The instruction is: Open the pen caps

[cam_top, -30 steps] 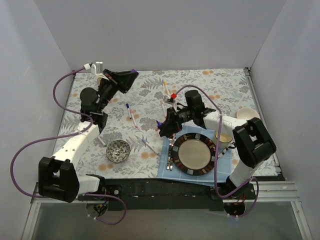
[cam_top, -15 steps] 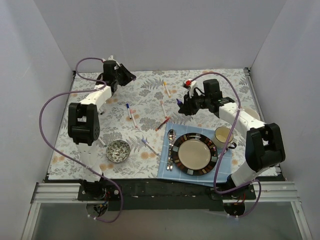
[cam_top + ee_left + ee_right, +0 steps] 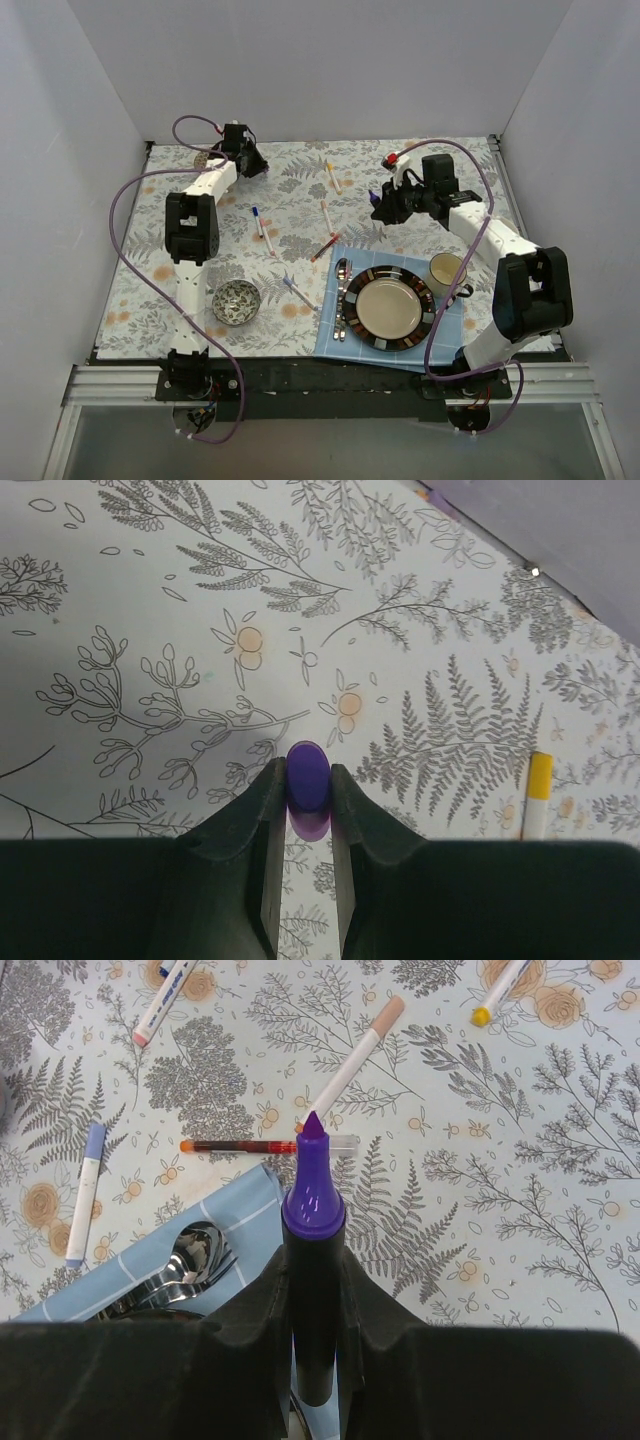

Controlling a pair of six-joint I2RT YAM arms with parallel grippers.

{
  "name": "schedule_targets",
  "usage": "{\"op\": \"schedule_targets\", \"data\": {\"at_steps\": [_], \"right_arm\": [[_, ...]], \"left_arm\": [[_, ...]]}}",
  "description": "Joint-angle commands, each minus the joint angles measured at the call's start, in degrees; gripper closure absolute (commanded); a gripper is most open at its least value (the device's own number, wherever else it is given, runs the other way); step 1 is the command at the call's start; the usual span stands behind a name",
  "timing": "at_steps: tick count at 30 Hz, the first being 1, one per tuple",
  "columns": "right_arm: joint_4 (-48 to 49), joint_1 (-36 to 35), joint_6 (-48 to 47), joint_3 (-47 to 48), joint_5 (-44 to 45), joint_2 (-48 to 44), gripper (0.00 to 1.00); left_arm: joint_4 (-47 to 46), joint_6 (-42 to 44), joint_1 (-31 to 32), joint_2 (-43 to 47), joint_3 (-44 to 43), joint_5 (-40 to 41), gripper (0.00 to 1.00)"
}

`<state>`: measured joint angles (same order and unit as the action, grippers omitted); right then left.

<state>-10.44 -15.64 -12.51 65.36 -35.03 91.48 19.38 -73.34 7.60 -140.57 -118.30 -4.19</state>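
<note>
My right gripper (image 3: 313, 1260) is shut on the thick dark purple marker (image 3: 314, 1195), whose bare purple tip points away from me over the floral table. In the top view this gripper (image 3: 379, 206) hangs behind the plate. My left gripper (image 3: 308, 780) is shut on the small purple pen cap (image 3: 308, 776), just above the cloth at the back left (image 3: 254, 164). Thin white pens lie about: a yellow-ended one (image 3: 538, 795), a peach-ended one (image 3: 352, 1058), a red one (image 3: 250, 1146), a blue one (image 3: 85, 1195).
A dark-rimmed plate (image 3: 389, 307) sits on a blue napkin (image 3: 329, 342) with a spoon (image 3: 342, 272) beside it. A cream cup (image 3: 447, 270) stands to the right and a patterned bowl (image 3: 237, 301) at front left. More pens (image 3: 258, 222) lie mid-table.
The left arm has come down close to the table at the back left, still holding the cap. The right gripper has carried the purple marker back and to the right, away from the napkin's corner.
</note>
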Motion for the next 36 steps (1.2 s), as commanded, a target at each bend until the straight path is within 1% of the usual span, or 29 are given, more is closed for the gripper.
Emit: {"op": "schedule_targets", "data": {"at_steps": [1, 2, 3, 5, 6, 10, 12, 15, 16, 17, 18, 19, 20, 22, 23, 24, 25, 26, 27, 29, 30, 32, 33, 36], "right_arm": [[0.07, 1.66, -1.11, 2.58, -0.04, 0.19, 0.99], [-0.02, 1.75, -1.11, 2.66, -0.04, 0.27, 0.99], [-0.02, 1.93, -1.11, 2.75, -0.13, 0.45, 0.99], [-0.11, 2.28, -1.20, 2.75, -0.22, 0.63, 0.99], [-0.11, 2.37, -1.11, 2.75, -0.13, 0.71, 0.99], [-0.37, 3.15, -1.11, 2.93, 0.75, 1.42, 0.99], [-0.46, 3.68, -0.94, 3.01, 1.89, 1.85, 0.99], [-0.37, 4.65, -0.06, 3.63, 5.92, 2.38, 0.99], [-0.46, 4.74, 0.21, 3.98, 7.33, 2.65, 0.99], [-0.37, 4.74, 0.38, 4.68, 11.26, 3.00, 0.99], [-0.37, 4.74, 0.47, 5.21, 13.30, 4.04, 0.99], [-0.55, 4.74, 0.56, 6.00, 15.49, 4.84, 0.99], [-1.51, 4.74, 0.47, 8.61, 20.13, 5.89, 0.99], [-3.44, 4.74, -0.49, 12.40, 24.63, 10.10, 0.99], [-6.58, 4.91, -2.06, 16.60, 27.96, 13.69, 0.99], [-7.92, 5.26, -2.86, 19.25, 29.21, 15.55, 0.99], [-9.67, 5.53, -3.56, 21.45, 30.09, 17.31, 0.99], [-10.82, 5.88, -4.53, 23.39, 30.97, 20.72, 0.98], [-13.10, 6.67, -5.06, 27.41, 31.07, 22.32, 0.96], [-15.30, 7.55, -5.76, 31.56, 32.03, 27.22, 0.95], [-17.58, 8.42, -6.12, 35.06, 32.04, 28.74, 0.93], [-19.17, 9.31, -6.47, 38.16, 31.86, 32.33, 0.90], [-19.70, 10.18, -6.91, 39.30, 31.95, 33.49, 0.87], [-21.20, 11.41, -7.61, 43.52, 32.48, 36.74, 0.84]], "left_arm": [[2.33, 1.71, -0.30, -0.14, -3.16, 2.51, 0.82], [2.42, 1.62, -0.39, -0.05, -3.16, 2.69, 0.79], [2.33, 1.62, -0.56, 0.03, -3.08, 2.43, 0.69], [2.42, 1.71, -0.83, 0.47, -3.08, 2.52, 0.57], [2.42, 1.80, -1.00, 1.08, -2.90, 2.52, 0.55], [3.03, 2.67, -1.62, 4.60, -3.95, 2.52, 0.39], [3.04, 4.16, -1.88, 7.14, -4.57, 1.12, 0.37], [2.69, 5.40, -1.88, 13.47, -3.87, -2.66, 0.28], [1.73, 5.75, -1.88, 17.92, -1.17, -5.02, 0.27], [0.76, 5.75, -1.88, 20.58, 1.55, -6.35, 0.23], [-0.21, 5.93, -1.88, 23.21, 4.45, -7.41, 0.21], [-3.35, 6.02, -1.88, 26.72, 7.79, -8.29, 0.20], [-5.21, 5.93, -1.88, 33.19, 16.44, -10.12, 0.17], [-8.98, 6.28, -1.88, 40.43, 25.18, -10.84, 0.14], [-9.96, 6.63, -1.88, 47.60, 33.14, -11.10, 0.14], [-11.10, 7.07, -1.80, 51.15, 38.09, -11.11, 0.11], [-14.25, 7.16, -1.88, 54.67, 42.41, -10.93, 0.08], [-15.41, 7.42, -1.80, 62.10, 50.28, -10.32, 0.06], [-16.29, 7.60, -1.79, 65.13, 53.06, -10.06, 0.04], [-16.04, 8.82, -1.79, 71.11, 58.07, -9.88, 0.03], [-15.86, 9.53, -1.79, 76.53, 62.36, -10.31, 0.03], [-15.51, 10.84, -1.79, 81.40, 67.30, -9.27, 0.02], [-15.07, 11.63, -1.79, 85.77, 71.33, -8.13, 0.02], [-14.19, 13.04, -1.62, 90.90, 76.36, -6.19, 0.02]]}}
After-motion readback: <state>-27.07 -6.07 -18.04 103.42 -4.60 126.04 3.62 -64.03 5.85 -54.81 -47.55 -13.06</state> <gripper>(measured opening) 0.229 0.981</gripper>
